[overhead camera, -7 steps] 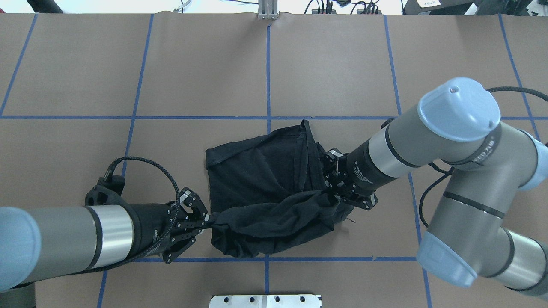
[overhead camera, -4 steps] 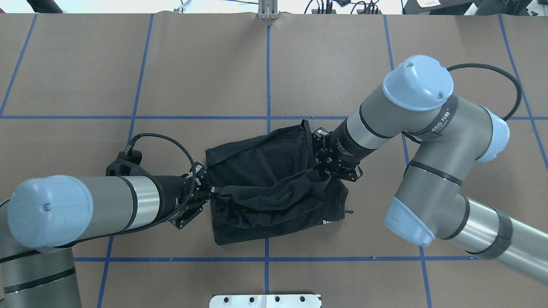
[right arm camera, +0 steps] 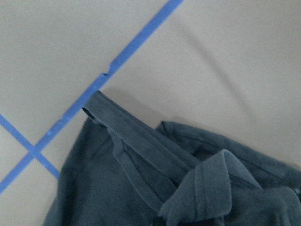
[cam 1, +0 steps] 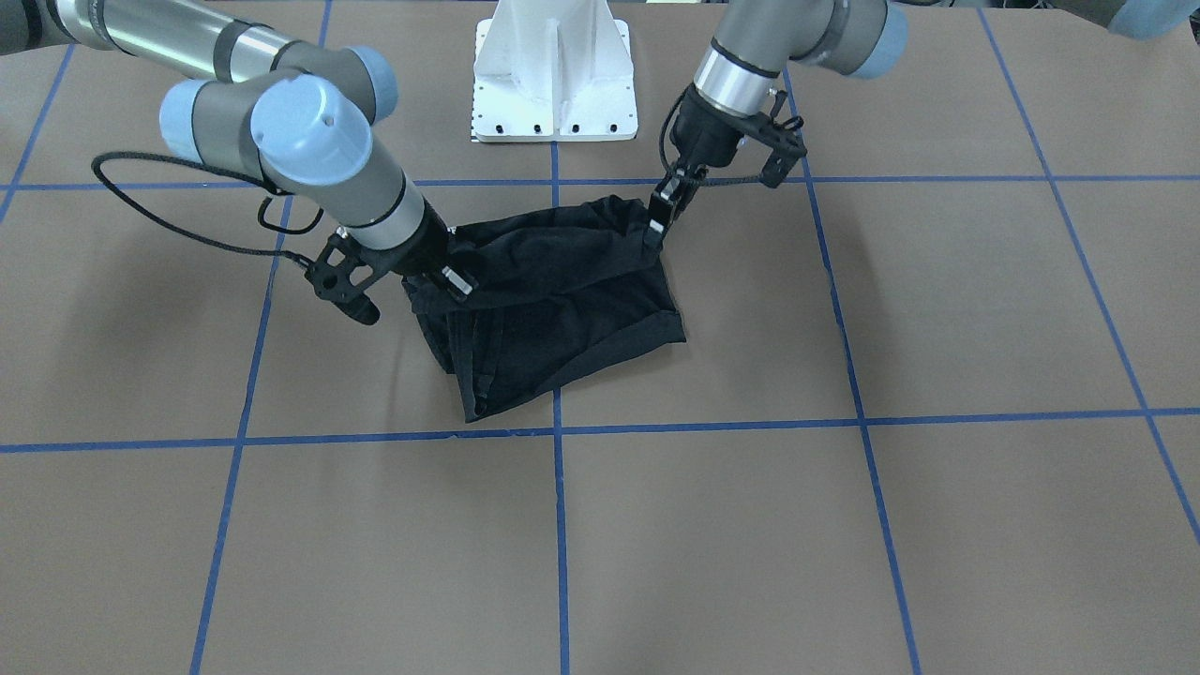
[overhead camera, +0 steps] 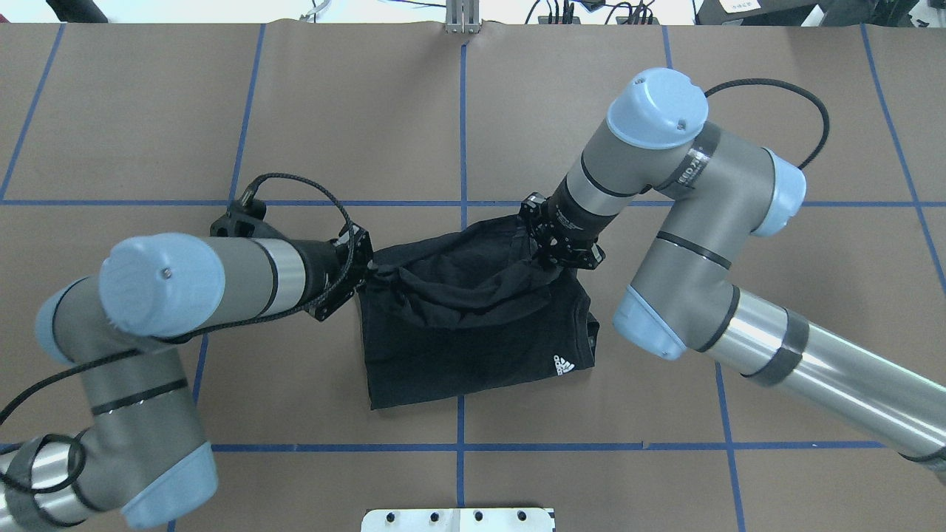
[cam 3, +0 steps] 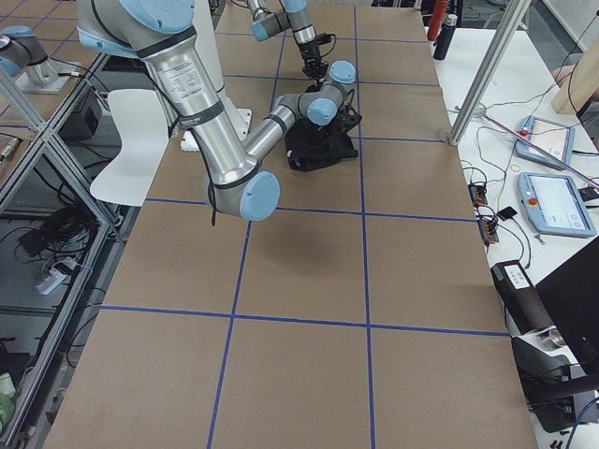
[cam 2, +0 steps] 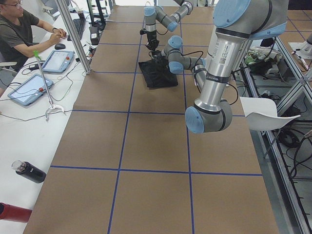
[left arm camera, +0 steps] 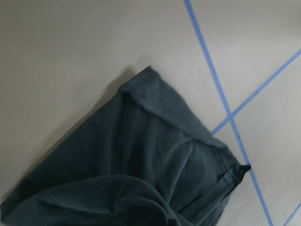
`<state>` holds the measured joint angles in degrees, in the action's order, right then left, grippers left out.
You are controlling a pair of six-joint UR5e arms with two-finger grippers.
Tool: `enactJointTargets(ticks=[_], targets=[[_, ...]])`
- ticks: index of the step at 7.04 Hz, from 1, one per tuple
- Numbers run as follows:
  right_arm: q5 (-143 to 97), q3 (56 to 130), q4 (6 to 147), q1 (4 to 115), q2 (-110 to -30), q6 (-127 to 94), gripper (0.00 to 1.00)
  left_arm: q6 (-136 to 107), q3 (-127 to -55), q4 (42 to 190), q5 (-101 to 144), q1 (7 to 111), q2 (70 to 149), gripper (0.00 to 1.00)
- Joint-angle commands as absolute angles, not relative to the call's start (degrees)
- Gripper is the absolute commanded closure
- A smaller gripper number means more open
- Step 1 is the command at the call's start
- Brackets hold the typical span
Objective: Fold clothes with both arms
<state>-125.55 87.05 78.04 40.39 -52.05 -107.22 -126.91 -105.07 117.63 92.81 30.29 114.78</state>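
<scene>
Both jaws, left and right, clamp tight on the T-shirt (overhead camera: 473, 347).

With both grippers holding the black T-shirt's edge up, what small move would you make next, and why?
Probably move the left gripper and right gripper forward and down: the pinched edge hangs raised over the middle of the T-shirt, short of its far edge.

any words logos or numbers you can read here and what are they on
No text reads clearly.
On the black short-sleeved T-shirt, a white logo with tiny letters: too small to read.
On the grey-silver right arm, white lettering on a black band: blurred.
On the grey-silver left arm, dark print: too small.
</scene>
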Motion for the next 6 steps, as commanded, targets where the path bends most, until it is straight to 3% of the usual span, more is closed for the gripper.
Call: enactJointTargets(ticks=[1, 4, 6], targets=[[-125.6, 65.75, 73.75, 44.45, -40.23, -98.76, 0.01, -114.77, -89.89, 127.04, 93.34, 37.67, 117.5, 0.0], [-129.01, 64.42, 73.74, 49.12, -38.32, -95.01, 0.0, -108.11, -88.68, 127.88, 101.33, 43.85, 117.6, 0.0], [-128.41, 69.57, 73.83, 51.05, -43.12, -89.69, 0.0, -99.99, -92.78, 127.44, 106.05, 45.95, 116.81, 0.0]])
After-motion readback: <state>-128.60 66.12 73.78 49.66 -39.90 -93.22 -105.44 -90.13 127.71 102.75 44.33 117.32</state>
